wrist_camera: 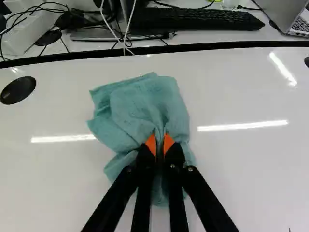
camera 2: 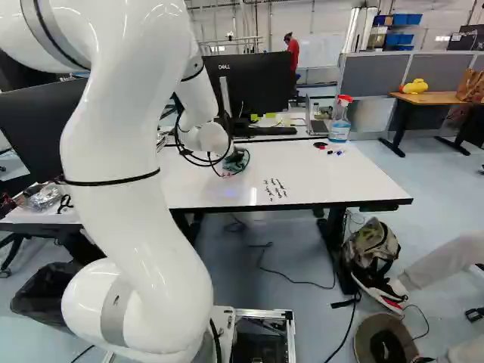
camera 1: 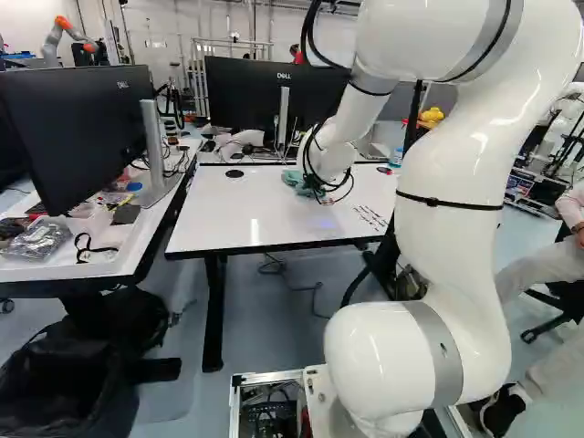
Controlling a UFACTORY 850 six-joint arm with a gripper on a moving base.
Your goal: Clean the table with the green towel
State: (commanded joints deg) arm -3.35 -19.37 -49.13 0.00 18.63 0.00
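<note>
Hand [camera 1: 318, 190] clamped on the green towel [wrist_camera: 133, 108]; 1 spray bottle [camera 2: 341, 115] with blue liquid [camera 2: 339, 134] inside

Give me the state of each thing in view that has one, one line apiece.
Gripper: shut on the towel.
Towel: bunched, pinched between the pads, spread loosely ahead of them on the table.
Table: dark marks on its near part, unwiped.
Spray bottle: upright.
Laptop: open.
Far monitor: upright, back to the base; whether on, cannot tell.
</note>
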